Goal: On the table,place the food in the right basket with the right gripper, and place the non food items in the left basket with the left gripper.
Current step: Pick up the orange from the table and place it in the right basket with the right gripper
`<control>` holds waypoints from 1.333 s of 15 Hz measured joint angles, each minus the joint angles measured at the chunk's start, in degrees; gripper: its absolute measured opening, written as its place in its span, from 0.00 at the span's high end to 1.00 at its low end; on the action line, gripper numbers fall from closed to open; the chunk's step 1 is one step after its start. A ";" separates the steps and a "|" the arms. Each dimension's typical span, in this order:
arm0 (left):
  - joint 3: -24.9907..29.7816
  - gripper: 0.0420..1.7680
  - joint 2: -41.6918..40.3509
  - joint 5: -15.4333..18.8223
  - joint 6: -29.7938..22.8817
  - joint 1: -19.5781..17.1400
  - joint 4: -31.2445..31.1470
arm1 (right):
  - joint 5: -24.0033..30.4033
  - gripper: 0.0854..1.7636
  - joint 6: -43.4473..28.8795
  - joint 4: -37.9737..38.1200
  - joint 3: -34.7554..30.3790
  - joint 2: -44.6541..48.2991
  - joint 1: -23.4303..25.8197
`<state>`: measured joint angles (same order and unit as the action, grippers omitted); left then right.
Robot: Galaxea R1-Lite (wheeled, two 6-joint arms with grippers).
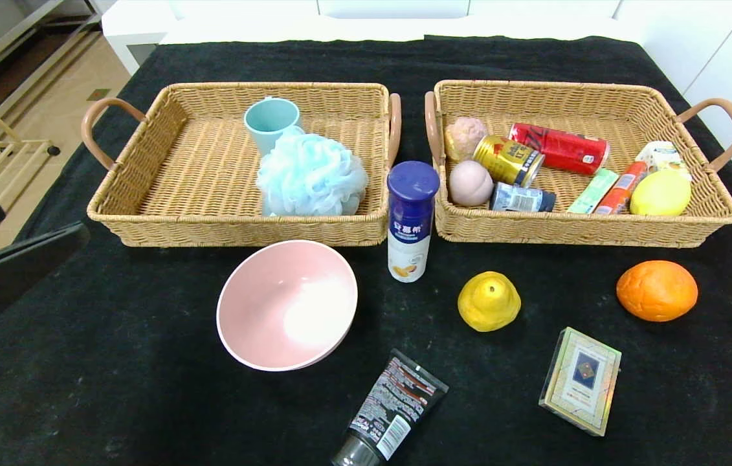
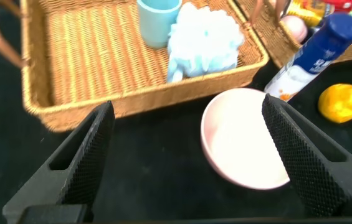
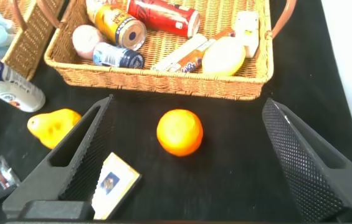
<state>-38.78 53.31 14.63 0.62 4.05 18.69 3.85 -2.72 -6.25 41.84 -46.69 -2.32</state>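
On the black table [image 1: 113,375], in front of the baskets, lie a pink bowl [image 1: 287,303], an upright white bottle with a blue cap [image 1: 411,220], a yellow pear [image 1: 488,301], an orange [image 1: 657,291], a card box [image 1: 580,380] and a black tube [image 1: 391,411]. My left gripper [image 2: 188,106] hovers open at the table's left edge, short of the bowl [image 2: 244,146], with nothing in it. My right gripper [image 3: 188,102] is open and empty, out of the head view. Left basket [image 1: 236,230] and right basket [image 1: 573,233] stand side by side behind.
The left basket holds a teal cup [image 1: 270,122] and a pale blue bath puff [image 1: 310,175]. The right basket holds a red can [image 1: 560,149], a gold can [image 1: 508,160], a lemon [image 1: 660,193] and several other items. White furniture stands past the far edge.
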 joint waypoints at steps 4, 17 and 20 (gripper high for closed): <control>-5.77 0.03 6.52 0.02 0.12 2.84 0.33 | -0.22 0.03 0.00 -0.77 0.74 -2.40 0.04; -5.01 0.03 12.75 0.94 0.22 4.41 0.16 | -0.30 0.03 0.02 -0.61 -0.52 -5.56 -1.95; -3.83 0.03 10.08 2.73 0.12 8.79 -0.61 | -1.32 0.03 0.02 -0.52 -0.69 -6.14 -7.19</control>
<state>-42.61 63.39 17.36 0.74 12.84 18.08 2.54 -2.69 -6.78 41.14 -52.83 -9.51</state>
